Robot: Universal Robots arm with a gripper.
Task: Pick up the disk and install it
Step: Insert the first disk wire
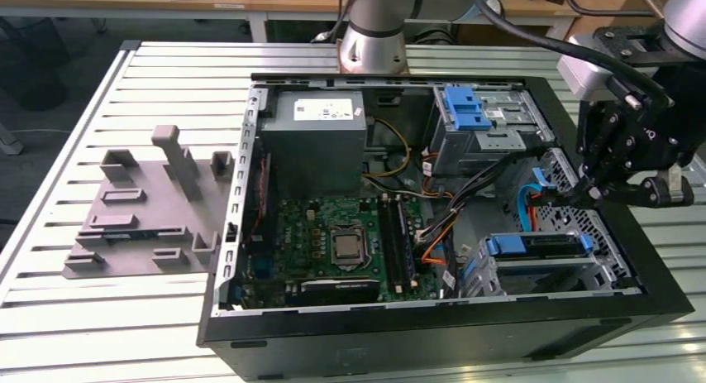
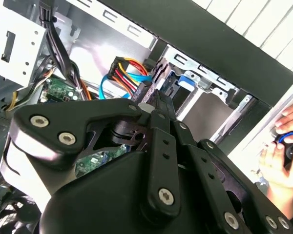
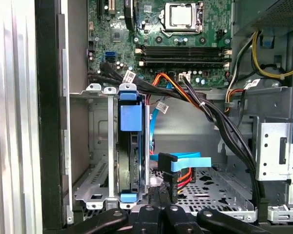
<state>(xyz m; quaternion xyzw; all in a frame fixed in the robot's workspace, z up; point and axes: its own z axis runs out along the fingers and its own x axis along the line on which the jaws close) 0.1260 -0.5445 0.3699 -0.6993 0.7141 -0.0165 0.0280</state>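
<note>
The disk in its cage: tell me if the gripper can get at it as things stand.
Probably yes. The case is open, the gripper hangs just beside the cage, and the cables lie aside, not across the disk.

We see even, bright overhead light in the exterior view; the slatted table point(image 1: 66, 308) shines pale, the case interior point(image 1: 364, 226) lies darker. In the second wrist view the gripper point(image 2: 156, 105) body looms soft and near, with white highlights on its edges. In the first wrist view the motherboard point(image 3: 180, 39) reads sharp; the table slats wash out.
</note>
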